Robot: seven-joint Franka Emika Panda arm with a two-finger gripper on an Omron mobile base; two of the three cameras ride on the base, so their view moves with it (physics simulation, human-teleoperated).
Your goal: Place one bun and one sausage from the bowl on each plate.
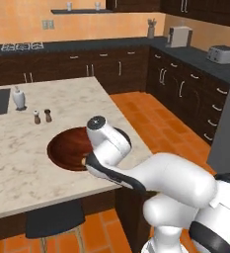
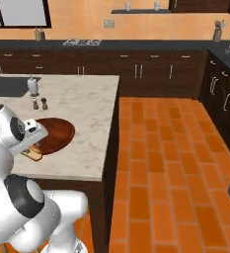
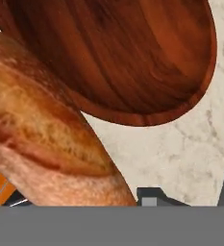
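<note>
Where bun (image 3: 46, 139) slants diagonally, beside bowl (image 3: 132, 57)

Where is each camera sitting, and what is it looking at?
Left base view: behind the arm's left, looking forward and down at the island counter; the arm rises lower right.
Right base view: behind its right; the arm rises lower left.
Hand view: on the hand, close over the bun.
All three show the bowl.
</note>
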